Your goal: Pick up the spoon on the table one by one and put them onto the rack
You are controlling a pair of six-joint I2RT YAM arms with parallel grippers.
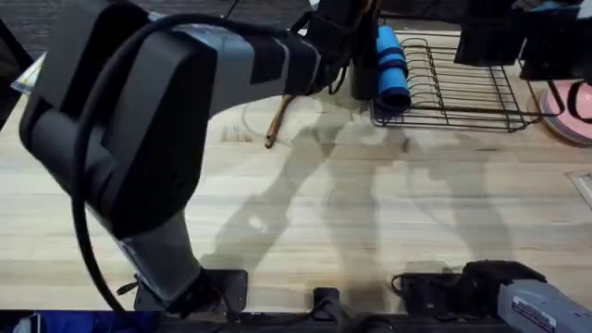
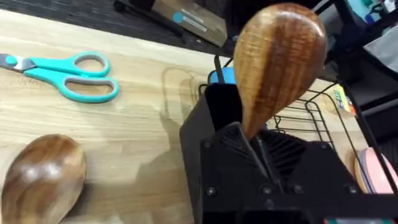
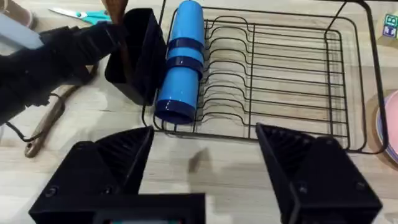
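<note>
My left gripper (image 2: 252, 142) is shut on a brown wooden spoon (image 2: 278, 62), gripping just below its bowl, which points up. It hangs right over the tall black utensil cup (image 2: 208, 134) at the left end of the black wire rack (image 3: 280, 74). In the overhead view this gripper (image 1: 335, 57) is at the far centre beside the cup (image 1: 363, 79). A second wooden spoon (image 1: 277, 120) lies on the table (image 1: 305, 213) just left of the cup, its bowl (image 2: 42, 180) close below the left wrist camera. My right gripper (image 3: 199, 165) is open, high over the right end of the rack.
A blue cylinder (image 1: 390, 65) lies in the rack next to the cup. Teal-handled scissors (image 2: 68, 76) lie on the table beyond the loose spoon. A pink plate (image 1: 572, 109) sits right of the rack. The right arm (image 1: 504, 289) is raised over the right end of the rack.
</note>
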